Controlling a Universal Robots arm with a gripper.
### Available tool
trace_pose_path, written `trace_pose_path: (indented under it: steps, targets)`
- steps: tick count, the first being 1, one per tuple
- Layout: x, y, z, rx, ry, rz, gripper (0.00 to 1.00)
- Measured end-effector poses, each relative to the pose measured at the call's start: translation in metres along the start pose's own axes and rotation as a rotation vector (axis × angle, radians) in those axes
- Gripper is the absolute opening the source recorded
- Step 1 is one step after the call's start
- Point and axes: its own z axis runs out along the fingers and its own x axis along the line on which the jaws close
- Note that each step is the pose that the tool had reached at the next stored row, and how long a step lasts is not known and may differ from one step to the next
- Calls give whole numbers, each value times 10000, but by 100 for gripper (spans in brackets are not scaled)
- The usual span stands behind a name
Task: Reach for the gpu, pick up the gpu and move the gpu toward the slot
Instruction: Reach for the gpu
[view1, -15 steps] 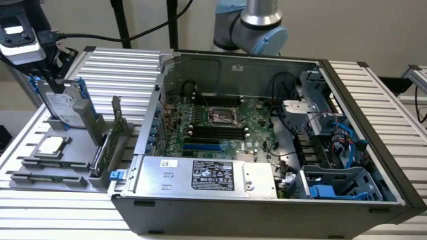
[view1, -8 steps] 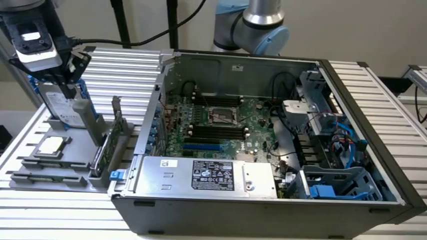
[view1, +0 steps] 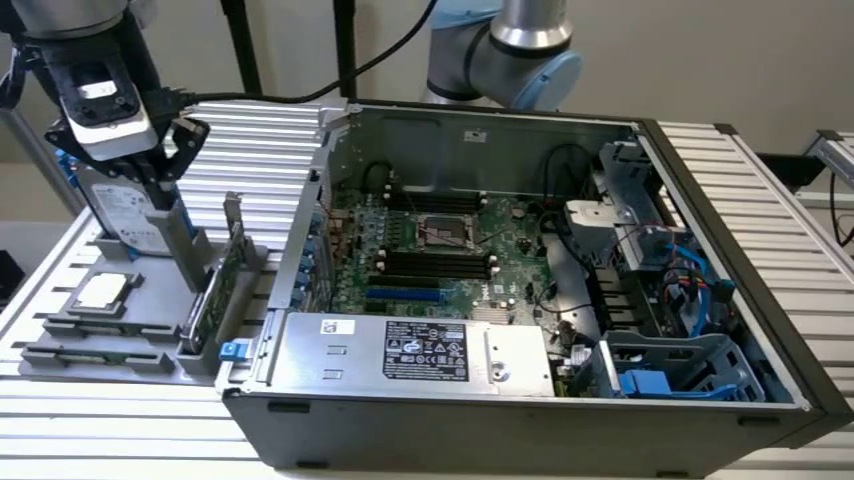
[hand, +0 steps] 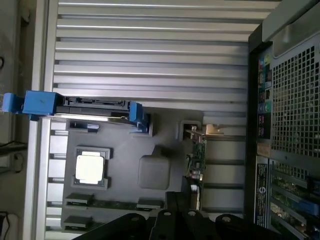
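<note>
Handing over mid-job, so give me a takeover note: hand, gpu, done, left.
The hand is shut and empty, raised over the gray holder tray, clear of the gpu.
The gpu stands on edge in that tray, beside the open computer case.
Done: nothing visible yet.
Left: reach, pick-up, move toward the slot on the motherboard.

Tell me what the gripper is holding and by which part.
Nothing: the shut gripper is empty; the green card stands untouched in the grey tray.

green gpu (view1: 214, 292), silver hard drive (view1: 127, 215) with blue rails (hand: 42, 102), silver processor chip (view1: 104, 291), grey holder (view1: 80, 347)
</note>
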Motion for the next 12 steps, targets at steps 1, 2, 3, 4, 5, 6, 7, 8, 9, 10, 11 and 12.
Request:
trace_pose_path:
  steps: [1, 2, 3, 4, 5, 6, 7, 8, 9, 10, 11, 12]
  targets:
    - [-33, -16, 4, 4, 0, 1, 11]
    - [-64, -32, 8, 8, -1, 1, 11]
    - [-94, -47, 12, 14, 0, 0, 11]
    - [-122, -61, 15, 21, 0, 0, 11]
    - [-150, -76, 18, 31, 1, 0, 11]
    - [-174, -88, 21, 42, 1, 0, 11]
    - [-195, -101, 23, 55, 1, 1, 11]
    - [-216, -114, 27, 67, -1, 1, 11]
    - [-228, -126, 28, 80, 1, 1, 11]
    - [-236, -136, 26, 88, 5, 3, 11]
    - [-245, -138, 27, 87, 17, 7, 11]
    - [-245, -138, 27, 86, 20, 8, 11]
